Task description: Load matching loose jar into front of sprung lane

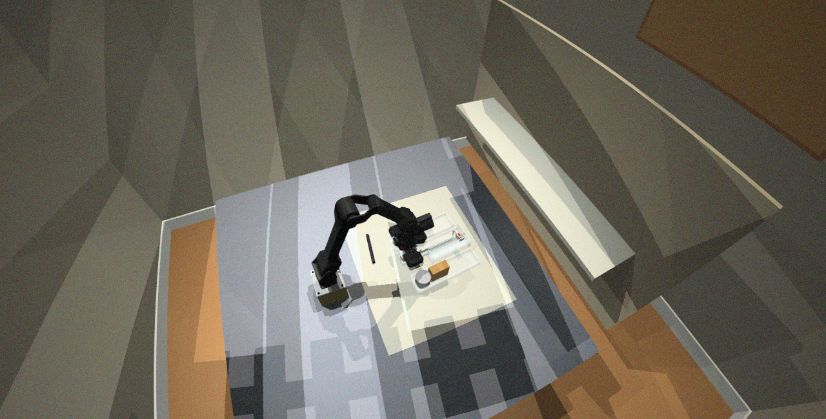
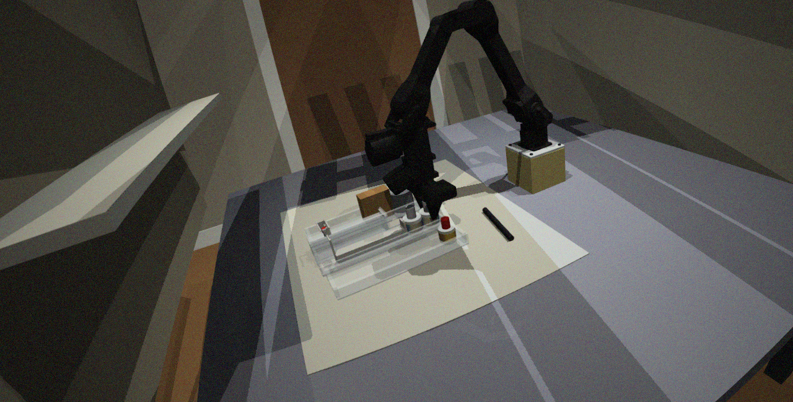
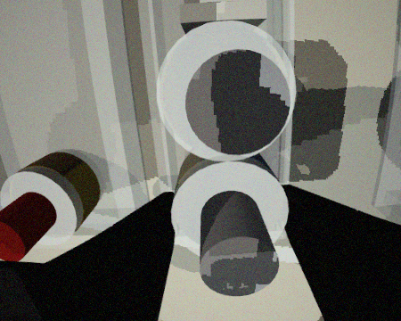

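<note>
While the end effector [image 3: 231,226] grips the loose grey-capped jar [image 3: 229,209] between its two black fingers, the matching jar [image 3: 225,89] already in the sprung lane stands directly ahead of it, the two white rims touching in the wrist view. That line is what the coming move turns on: I judge the lane's long axis to run straight away from the fingers, toward the pusher plate [image 2: 323,228] with its red mark at the far end, so any further push should follow that axis and not drift sideways into the clear walls. The held jar sits at the front mouth of the lane [image 2: 376,233], upright, its body hidden by the fingers in the exterior view; whether it rests on the lane floor behind the low front stop I cannot tell

Both jars are short cylinders with white collars and dull grey caps. The tray is clear, glassy plastic with thin straight walls. To the side stands an olive jar with a red cap [image 3: 28,220], a mismatch. A tan block [image 2: 373,200] stands in the tray and a slim black rod [image 2: 497,223] lies on the pale mat on the desk [image 2: 637,266]
</note>
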